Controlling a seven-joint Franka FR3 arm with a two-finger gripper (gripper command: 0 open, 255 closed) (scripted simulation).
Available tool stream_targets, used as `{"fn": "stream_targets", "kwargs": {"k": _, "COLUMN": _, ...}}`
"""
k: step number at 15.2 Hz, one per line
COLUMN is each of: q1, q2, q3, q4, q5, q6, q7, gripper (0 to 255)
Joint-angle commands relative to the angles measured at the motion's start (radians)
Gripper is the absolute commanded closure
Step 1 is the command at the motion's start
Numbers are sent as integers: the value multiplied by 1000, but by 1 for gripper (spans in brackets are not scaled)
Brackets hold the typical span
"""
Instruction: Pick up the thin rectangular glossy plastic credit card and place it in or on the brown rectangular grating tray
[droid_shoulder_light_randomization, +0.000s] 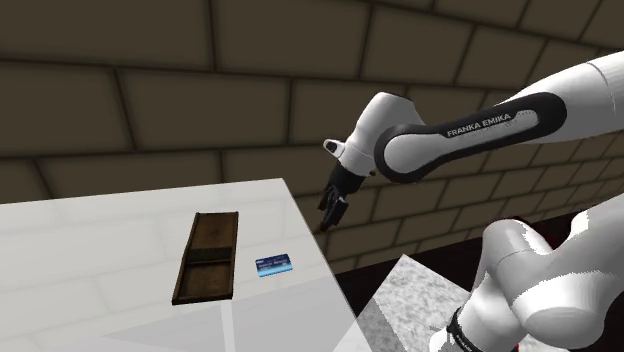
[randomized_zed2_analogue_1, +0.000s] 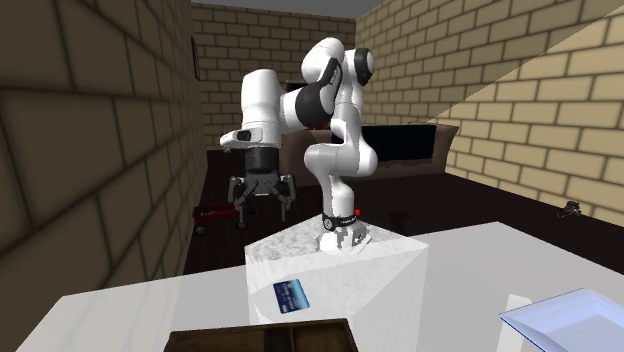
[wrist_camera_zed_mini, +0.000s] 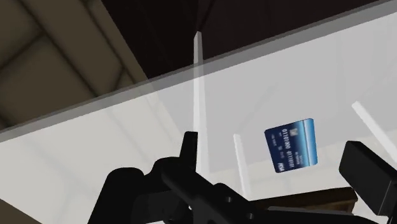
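item 1: gripper (randomized_zed2_analogue_1: 265, 215). all black, two fingers, on the white arm (droid_shoulder_light_randomization: 470, 135). the fingers stand apart, with nothing between them; it hangs in the air and touches nothing. in the shoulder view it sits at about 1 o'clock from the card, off past the table's edge. in the second exterior view it hangs at about 11 o'clock from the card, well apart from it.

item 2: credit card (droid_shoulder_light_randomization: 275, 263). thin, blue, glossy, with pale digits on its face. it lies flat on the table, unheld. in the shoulder view it is at 3 o'clock from the tray, near it but not touching. in the second exterior view it is at about 1 o'clock from the tray, near the table's edge on the stand's side. in the wrist view it shows beyond the fingers (wrist_camera_zed_mini: 372, 175), between their lines, untouched.

item 3: tray (droid_shoulder_light_randomization: 207, 258). brown, rectangular, with a raised rim and a slatted floor. it lies flat on the table and nothing rests on it.

item 4: table (droid_shoulder_light_randomization: 100, 260). white, glossy top; it bears the tray and the card.

item 5: stand (droid_shoulder_light_randomization: 415, 295). pale speckled box, carrying the arm's base, at about 4 o'clock from the card in the shoulder view.

item 6: wall (droid_shoulder_light_randomization: 150, 100). tan brick, dim, behind the table.

item 7: pale blue flat piece (randomized_zed2_analogue_1: 570, 315). lies on the table at 3 o'clock from the card in the second exterior view, well apart from it.
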Motion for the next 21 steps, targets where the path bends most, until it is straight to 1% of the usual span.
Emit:
{"fn": "stream_targets", "kwargs": {"k": 1, "q1": 72, "q2": 54, "q3": -36, "q4": 0, "q5": 54, "q6": 91, "q7": -91, "gripper": 0}}
{"fn": "stream_targets", "kwargs": {"k": 4, "q1": 205, "q2": 135, "q3": -102, "q4": 4, "q5": 163, "q6": 214, "q7": -243, "gripper": 0}}
{"fn": "stream_targets", "kwargs": {"k": 6, "q1": 315, "q2": 188, "q3": -161, "q4": 16, "q5": 260, "q6": 285, "q7": -365, "gripper": 0}}
{"fn": "stream_targets", "kwargs": {"k": 8, "q1": 444, "q2": 240, "q3": -235, "q4": 36, "q5": 381, "q6": 346, "q7": -509, "gripper": 0}}
{"fn": "stream_targets", "kwargs": {"k": 10, "q1": 585, "q2": 291, "q3": -319, "q4": 66, "q5": 534, "q6": 389, "q7": -681, "gripper": 0}}
{"fn": "stream_targets", "kwargs": {"k": 11, "q1": 602, "q2": 296, "q3": -330, "q4": 70, "q5": 551, "q6": 393, "q7": -701, "gripper": 0}}
{"fn": "stream_targets", "kwargs": {"k": 14, "q1": 673, "q2": 352, "q3": -375, "q4": 95, "q5": 656, "q6": 414, "q7": -781, "gripper": 0}}
{"fn": "stream_targets", "kwargs": {"k": 17, "q1": 739, "q2": 414, "q3": -416, "q4": 126, "q5": 781, "q6": 421, "q7": -875, "gripper": 0}}
{"fn": "stream_targets", "kwargs": {"k": 18, "q1": 768, "q2": 449, "q3": -434, "q4": 144, "q5": 851, "q6": 420, "q7": -927, "gripper": 0}}
{"fn": "stream_targets", "kwargs": {"k": 21, "q1": 764, "q2": 449, "q3": -431, "q4": 144, "q5": 851, "q6": 419, "q7": -928, "gripper": 0}}
